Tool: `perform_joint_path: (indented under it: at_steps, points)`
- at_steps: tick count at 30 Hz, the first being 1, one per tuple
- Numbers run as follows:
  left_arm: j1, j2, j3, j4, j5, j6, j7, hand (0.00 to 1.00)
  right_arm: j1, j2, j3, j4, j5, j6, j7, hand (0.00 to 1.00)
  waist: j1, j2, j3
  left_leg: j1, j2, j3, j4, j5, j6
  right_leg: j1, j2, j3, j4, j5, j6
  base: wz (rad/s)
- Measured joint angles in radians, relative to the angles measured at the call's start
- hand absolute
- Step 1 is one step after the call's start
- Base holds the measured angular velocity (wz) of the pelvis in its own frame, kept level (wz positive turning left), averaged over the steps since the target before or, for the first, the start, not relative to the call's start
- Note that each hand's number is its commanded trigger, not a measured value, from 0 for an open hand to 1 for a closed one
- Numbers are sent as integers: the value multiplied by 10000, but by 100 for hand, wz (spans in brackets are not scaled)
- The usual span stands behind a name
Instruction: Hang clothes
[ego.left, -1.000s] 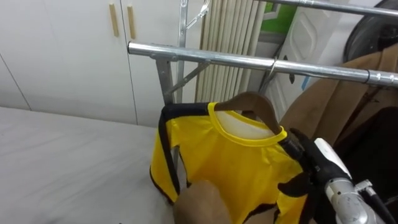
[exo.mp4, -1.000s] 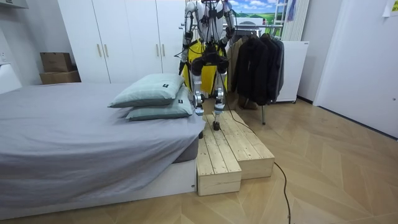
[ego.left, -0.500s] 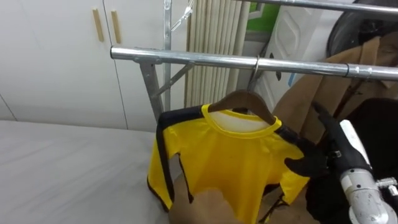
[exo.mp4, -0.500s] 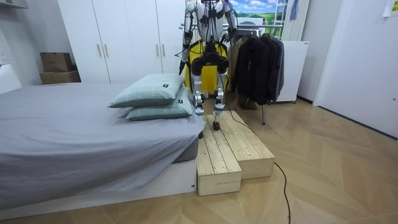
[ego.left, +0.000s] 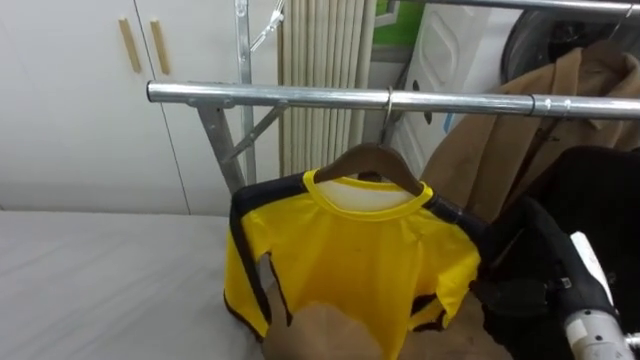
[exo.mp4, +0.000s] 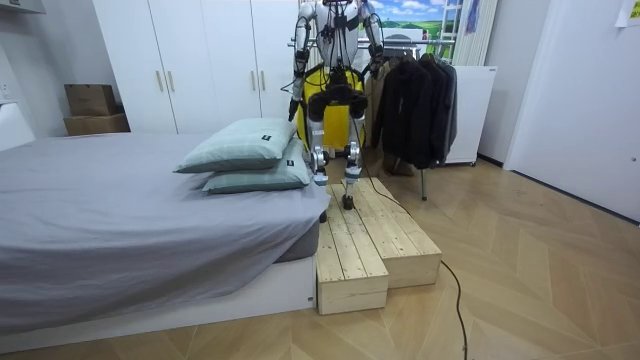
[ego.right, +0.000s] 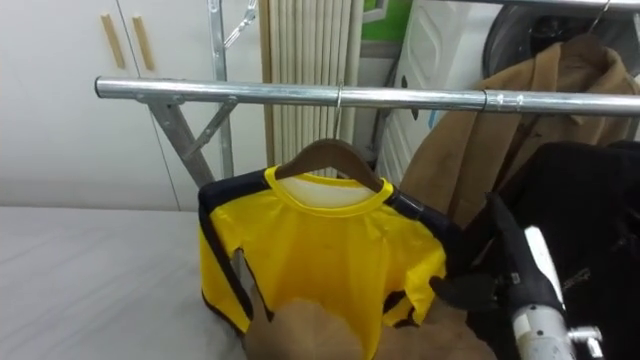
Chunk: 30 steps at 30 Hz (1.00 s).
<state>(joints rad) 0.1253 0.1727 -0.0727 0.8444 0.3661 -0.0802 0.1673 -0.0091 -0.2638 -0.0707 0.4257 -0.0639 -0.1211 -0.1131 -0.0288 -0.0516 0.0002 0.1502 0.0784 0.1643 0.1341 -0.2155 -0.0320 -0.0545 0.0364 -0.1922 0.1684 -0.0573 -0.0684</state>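
1. The right hand (ego.right: 492, 288) shows at the lower right. Its fingers (ego.right: 507, 238) are released and spread, one pointing up and the thumb pointing left, and they grasp nothing.
2. The yellow shirt (ego.right: 320, 265) with dark trim hangs to the left of the fingers, on a wooden hanger (ego.right: 330, 155).
3. The hanger's hook sits over the metal rail (ego.right: 250, 93), which runs above the fingers and to their left.
4. The shirt's nearer sleeve ends just beside the thumb tip. I cannot tell whether the two touch.
5. A brown coat (ego.right: 530, 110) hangs on a farther rail above the fingers, and a black garment (ego.right: 590, 190) hangs directly behind them.
6. A tan rounded shape (ego.right: 300, 335) lies low and left of the fingers, in front of the shirt's hem. I cannot tell what it is.
7. In the room view the robot stands upright on a wooden platform (exo.mp4: 370, 240) beside the bed (exo.mp4: 120, 210), facing the rack.
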Motion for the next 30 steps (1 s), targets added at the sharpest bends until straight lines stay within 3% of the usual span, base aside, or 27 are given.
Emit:
perform_joint_path:
  at_steps: [5, 8, 11, 14, 18, 22, 30]
  points:
    - [-2, 29, 19, 663, -9, -194, 206, 0, 676, 337, 6, 1520, 1048, -452, 46, 0, -65, 114, 58, -10, -4, 5, -30, -3, 0, -17, 4, 23, -2, -20, 25, 0]
    - [39, 27, 20, 907, -44, -294, 272, 0, 912, 488, 121, 2948, 1135, -498, 54, 0, -61, 186, 28, 0, 7, 21, -33, -44, -1, -22, 8, 27, 3, -26, 31, 0]
    - [12, 12, 8, 1506, -24, -421, 450, 0, 1201, 853, 173, 5262, 1545, -503, 219, 0, -212, 304, -52, 9, 3, -6, -40, -63, -4, -10, 22, 14, 3, -26, 33, 0]
    - [24, -59, 229, 1618, 24, -515, 479, 0, 1602, 1107, 75, 6533, 2068, -514, 314, 0, -306, 323, -62, 13, -5, 5, -30, -63, -2, -11, -14, 34, 26, -30, 38, 0]
    - [2, -79, 290, 1956, -47, -585, 477, 0, 1918, 1240, 70, 7299, 2863, -506, 668, 0, -513, 376, -17, 0, 28, 40, -105, -170, -2, -54, 40, 90, 29, -56, 99, -6]
    - [-32, -241, 304, 2349, -832, -626, 465, 0, 2032, 1388, 81, 7650, 4172, -302, 1188, 0, -555, 460, -8, -15, 29, 267, -75, -206, 7, -148, 144, 302, 10, 51, 71, -17]
    - [-187, -359, 985, 2730, -2095, -702, -462, 0, 2279, 1471, -400, 7993, 4956, 141, 2202, 0, -554, 622, -95, 21, 23, 264, -49, -235, 30, -168, 156, 344, 26, 67, 45, -1]
